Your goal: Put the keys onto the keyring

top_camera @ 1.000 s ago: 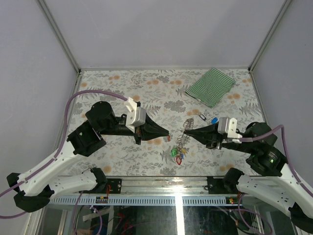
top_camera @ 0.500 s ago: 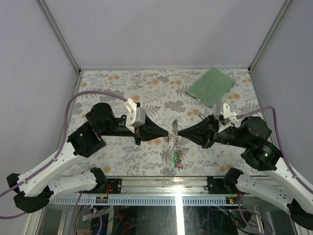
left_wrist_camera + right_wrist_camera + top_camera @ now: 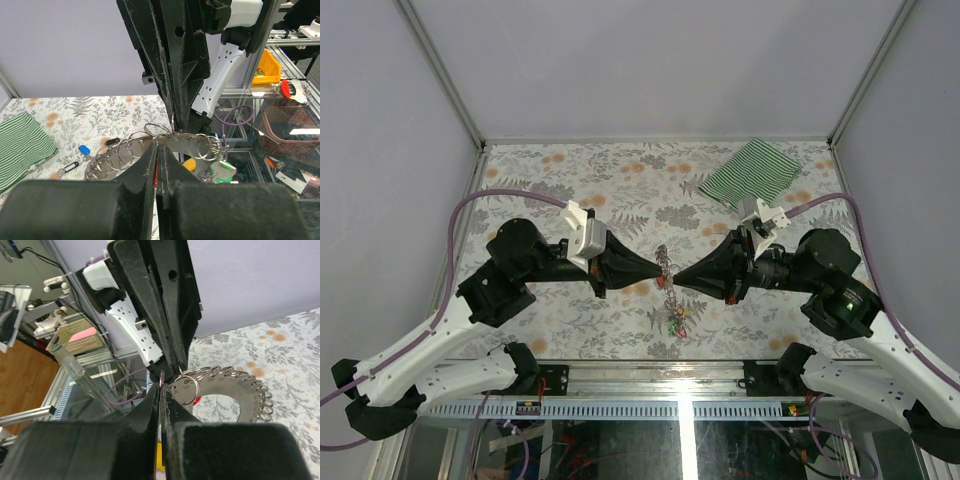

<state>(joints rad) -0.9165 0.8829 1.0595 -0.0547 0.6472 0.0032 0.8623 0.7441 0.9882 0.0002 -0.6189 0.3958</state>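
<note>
- Top view: keyring (image 3: 666, 268) held aloft; left gripper (image 3: 663, 271) at 9 o'clock, right gripper (image 3: 676, 279) at 3, only the right clenched on it, the left on a red-headed key; keys (image 3: 677, 315) dangling at 6.
- Left wrist alone: blue-tagged key (image 3: 84, 149) loose on table (image 3: 60, 115).

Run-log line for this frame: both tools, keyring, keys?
left tool: shut on red-headed key | right tool: shut on keyring | keyring: held by right tool above table | keys: some hanging from it
</note>
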